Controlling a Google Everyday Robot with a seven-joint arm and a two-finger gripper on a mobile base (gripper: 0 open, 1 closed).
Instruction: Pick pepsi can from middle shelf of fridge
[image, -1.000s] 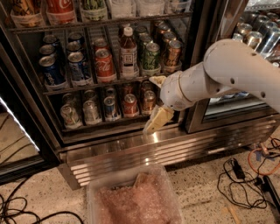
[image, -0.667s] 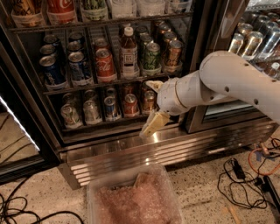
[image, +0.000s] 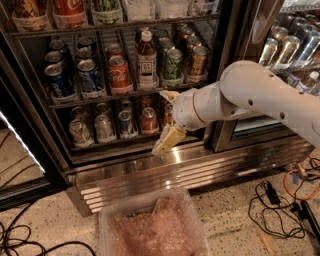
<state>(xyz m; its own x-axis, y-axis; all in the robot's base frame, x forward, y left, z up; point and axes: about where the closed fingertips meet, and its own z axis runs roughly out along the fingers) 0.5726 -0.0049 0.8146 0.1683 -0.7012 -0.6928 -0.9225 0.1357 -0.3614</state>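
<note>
Two dark-blue pepsi cans (image: 58, 83) (image: 90, 78) stand at the left of the middle shelf (image: 102, 99) of the fridge (image: 227, 75). To their right stand a red Coca-Cola can (image: 120, 75), a bottle (image: 146, 60), a green can (image: 173, 65) and a brown can (image: 197, 62). My gripper (image: 167, 118), on a white arm coming from the right, hangs in front of the lower shelf's right end, below the bottle and green can. Its beige fingers (image: 166, 141) are spread apart and hold nothing. It is well right of and below the pepsi cans.
The lower shelf holds several cans (image: 105, 127). A louvred steel base panel (image: 150, 177) runs below. A clear bin with pinkish contents (image: 150, 227) sits on the floor in front. Cables (image: 280, 200) lie at the right. A second cooler with silver cans (image: 290, 42) stands at right.
My gripper and arm have shifted a little to the left in front of the lower shelf. The cans have not moved.
</note>
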